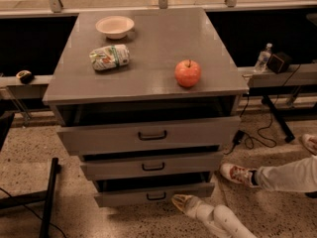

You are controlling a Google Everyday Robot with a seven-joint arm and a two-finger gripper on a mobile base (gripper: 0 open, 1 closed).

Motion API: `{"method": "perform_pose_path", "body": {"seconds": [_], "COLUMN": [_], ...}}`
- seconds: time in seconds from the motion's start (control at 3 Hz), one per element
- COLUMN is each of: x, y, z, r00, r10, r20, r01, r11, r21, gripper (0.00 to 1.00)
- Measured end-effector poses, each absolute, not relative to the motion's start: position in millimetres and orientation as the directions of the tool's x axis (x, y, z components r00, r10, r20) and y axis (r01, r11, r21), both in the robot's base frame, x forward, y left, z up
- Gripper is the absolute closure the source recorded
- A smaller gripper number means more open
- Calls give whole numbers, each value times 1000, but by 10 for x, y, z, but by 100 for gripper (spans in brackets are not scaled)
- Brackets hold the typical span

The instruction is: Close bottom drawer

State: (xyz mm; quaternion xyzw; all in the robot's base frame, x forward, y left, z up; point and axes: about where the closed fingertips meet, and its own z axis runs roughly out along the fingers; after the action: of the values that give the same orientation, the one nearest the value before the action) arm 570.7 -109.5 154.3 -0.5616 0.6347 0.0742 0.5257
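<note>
The bottom drawer (124, 197) is the lowest of three grey drawers in the cabinet. It has a narrow front and a small black bar handle (156, 196). It stands out a little, with a dark gap above its front. My gripper (179, 201), on a white arm that comes in from the bottom right, is at the drawer's front panel, just right of the handle and low near the floor. The middle drawer (109, 167) and the top drawer (99, 138) also stand slightly open.
On the cabinet top (148, 38) are a red apple (187, 73), a white bowl (115, 26) and a crumpled snack bag (109, 57). A person's leg and shoe (237, 174) lie on the floor at right. A black stand (47, 197) is at left. Cables (257, 138) trail at right.
</note>
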Motion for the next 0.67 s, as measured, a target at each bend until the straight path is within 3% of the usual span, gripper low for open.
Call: {"method": "perform_pose_path", "body": {"seconds": [0.67], "x": [6049], "y": [-1224], "z": [1734], "r00": [300], "r10": [-591], "r20": [-749], "r01": [-683], "r11": [415], "r21": [-601], "gripper": [100]}}
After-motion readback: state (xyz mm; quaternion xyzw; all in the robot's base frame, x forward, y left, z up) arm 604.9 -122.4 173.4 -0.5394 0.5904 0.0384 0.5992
